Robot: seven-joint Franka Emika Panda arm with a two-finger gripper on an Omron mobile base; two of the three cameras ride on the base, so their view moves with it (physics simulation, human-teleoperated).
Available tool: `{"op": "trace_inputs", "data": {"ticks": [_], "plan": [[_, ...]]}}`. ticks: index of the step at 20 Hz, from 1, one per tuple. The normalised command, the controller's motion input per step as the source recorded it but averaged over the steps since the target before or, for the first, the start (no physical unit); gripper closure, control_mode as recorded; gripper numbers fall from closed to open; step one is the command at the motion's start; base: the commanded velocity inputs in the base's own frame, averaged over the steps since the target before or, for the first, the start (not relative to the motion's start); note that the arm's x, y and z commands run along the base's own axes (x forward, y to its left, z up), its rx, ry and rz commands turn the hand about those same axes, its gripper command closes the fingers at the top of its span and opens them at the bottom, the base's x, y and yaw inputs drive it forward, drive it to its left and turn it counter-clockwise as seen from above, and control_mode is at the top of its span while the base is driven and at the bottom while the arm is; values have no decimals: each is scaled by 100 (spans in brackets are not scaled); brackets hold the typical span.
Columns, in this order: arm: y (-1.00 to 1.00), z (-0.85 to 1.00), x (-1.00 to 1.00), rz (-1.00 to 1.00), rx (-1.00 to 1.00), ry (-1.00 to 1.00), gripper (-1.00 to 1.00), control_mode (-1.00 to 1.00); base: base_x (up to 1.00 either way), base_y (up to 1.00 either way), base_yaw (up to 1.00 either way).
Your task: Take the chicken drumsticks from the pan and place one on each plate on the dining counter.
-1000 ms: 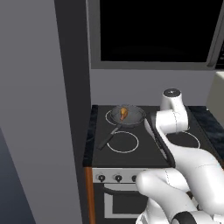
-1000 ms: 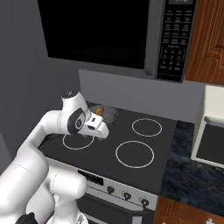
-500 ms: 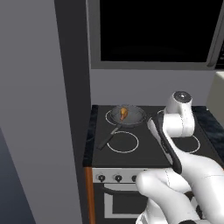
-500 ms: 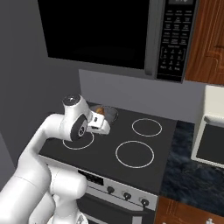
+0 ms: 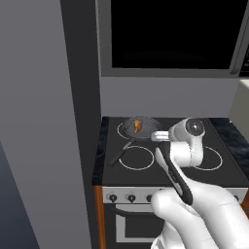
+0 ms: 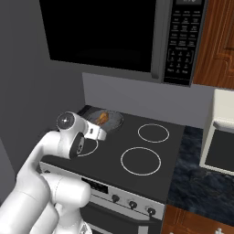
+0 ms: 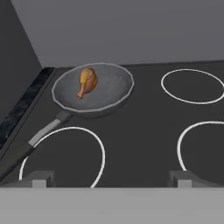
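Observation:
The pan [image 7: 109, 94] sits on the stove's back left burner, its long dark handle [image 7: 43, 131] running toward the front left. One golden-orange chicken drumstick [image 7: 86, 82] lies inside it, left of centre. My gripper [image 7: 111, 179] hovers open and holds nothing, in front of the pan and over the front burners, its fingertips [image 7: 39, 178] spread wide. The base views show the pan [image 5: 146, 130] [image 6: 112, 121] with the drumstick [image 5: 137, 126] [image 6: 103, 118], and my gripper [image 5: 156, 136] [image 6: 101, 135] just short of the rim. The plates and the dining counter are out of view.
The black stovetop [image 5: 160, 168] carries white burner rings [image 6: 140, 161] and a row of knobs [image 6: 132, 204] along its front. A microwave [image 6: 137, 36] hangs above. A tall grey panel [image 5: 44, 121] flanks the left. A white appliance [image 6: 221, 137] stands on the right counter.
My arm has drawn back and tilted the hand up, so that it points forward toward the pan. The pan and the drumstick have not moved, and the jaws stay open.

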Motion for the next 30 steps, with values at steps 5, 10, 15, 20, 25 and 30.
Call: {"op": "trace_inputs", "data": {"ticks": [5, 10, 15, 20, 25, 30], "plan": [[15, 13, 61, 0, 3, -10, -100, -100, 0, 0, 0], [11, 25, 55, 0, 0, 0, -100, -100, 0, 0, 0], [24, -4, 56, 0, -3, -4, -100, -100, 0, 0, 0], [12, 0, 55, 0, 0, 1, -100, -100, 0, 0, 0], [2, 0, 38, 0, -3, 13, -100, -100, 0, 0, 0], [2, -7, 30, 1, -1, 11, -100, -100, 0, 0, 0]]}}
